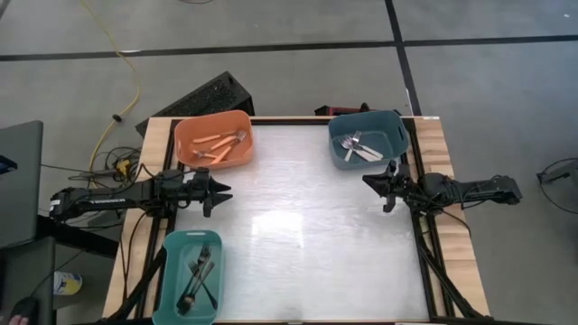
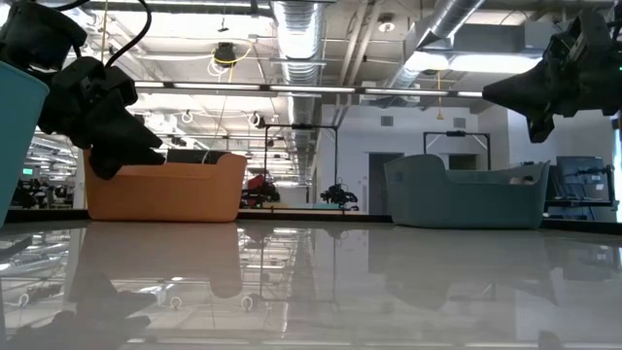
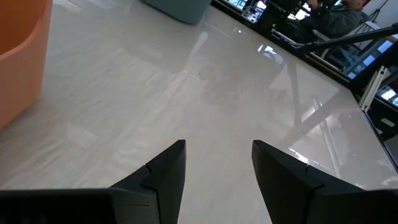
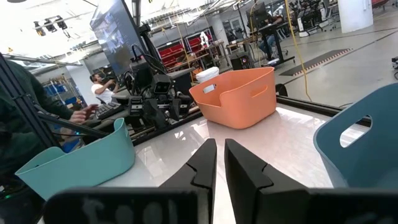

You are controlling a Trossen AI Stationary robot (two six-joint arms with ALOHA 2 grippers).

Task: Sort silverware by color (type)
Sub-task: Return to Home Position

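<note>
In the high view the silverware lies in three bins. Orange-handled forks [image 1: 219, 144] sit in the orange bin [image 1: 214, 139] at the far left. Silver ones [image 1: 358, 147] lie in the blue-grey bin [image 1: 367, 138] at the far right. Dark forks [image 1: 198, 278] fill the teal bin [image 1: 188, 276] at the near left. My left gripper [image 1: 222, 190] [image 3: 217, 149] hovers open over the table's left side, between the orange and teal bins. My right gripper [image 1: 370, 181] [image 4: 219, 144] hangs above the table's right side, just near of the blue-grey bin, fingers almost together and holding nothing.
The glossy white tabletop [image 1: 307, 235] between the bins is bare in the high view. A dark box [image 1: 209, 97] and cables lie beyond the far left corner. A person [image 4: 18, 99] shows in the room beyond the left arm, in the right wrist view.
</note>
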